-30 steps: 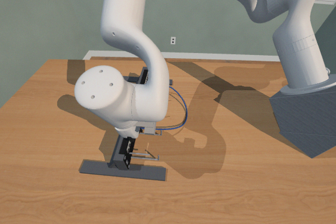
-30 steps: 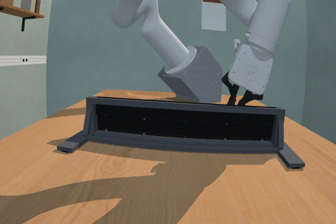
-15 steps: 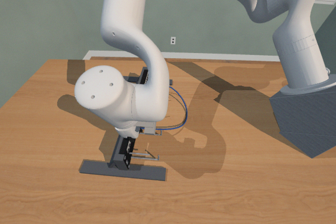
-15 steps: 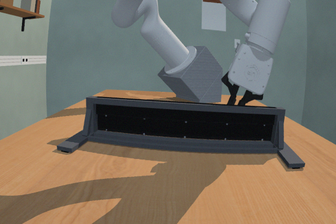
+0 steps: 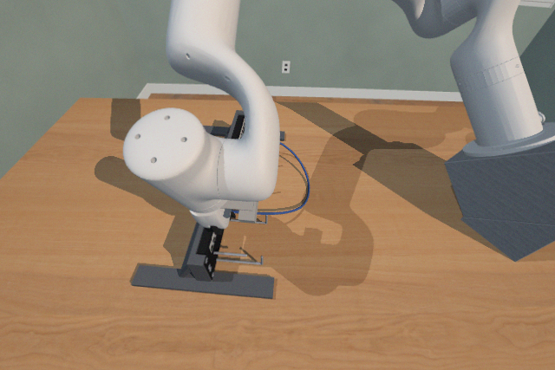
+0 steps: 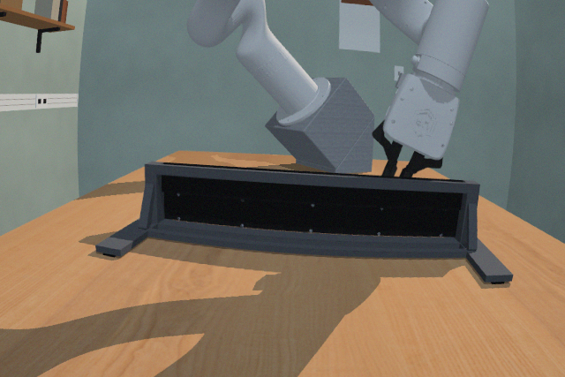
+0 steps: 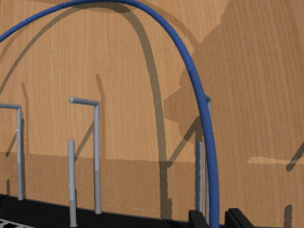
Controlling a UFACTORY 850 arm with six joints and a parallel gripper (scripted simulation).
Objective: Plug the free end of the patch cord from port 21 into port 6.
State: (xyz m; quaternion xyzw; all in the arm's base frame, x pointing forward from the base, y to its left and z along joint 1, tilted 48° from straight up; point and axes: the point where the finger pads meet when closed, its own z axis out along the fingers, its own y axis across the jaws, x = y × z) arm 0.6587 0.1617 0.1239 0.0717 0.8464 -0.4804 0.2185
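The dark grey rack (image 6: 310,213) stands on the wooden table, seen from its back side in the exterior view and end-on in the top view (image 5: 206,249). The blue patch cord (image 5: 304,178) loops out from the rack's far part and back to my gripper. In the wrist view the cord (image 7: 190,71) arcs over the table and runs down between my dark fingertips. My gripper (image 6: 403,165) is shut on the cord's free plug end, just behind the rack's top edge near its right end in the exterior view. The plug itself and the ports are hidden.
Thin grey cable-guide bars (image 7: 95,157) stick out from the rack's port side over the table. The rack's flat foot (image 5: 201,281) lies on the table. The robot's grey base block (image 5: 506,196) stands at the right.
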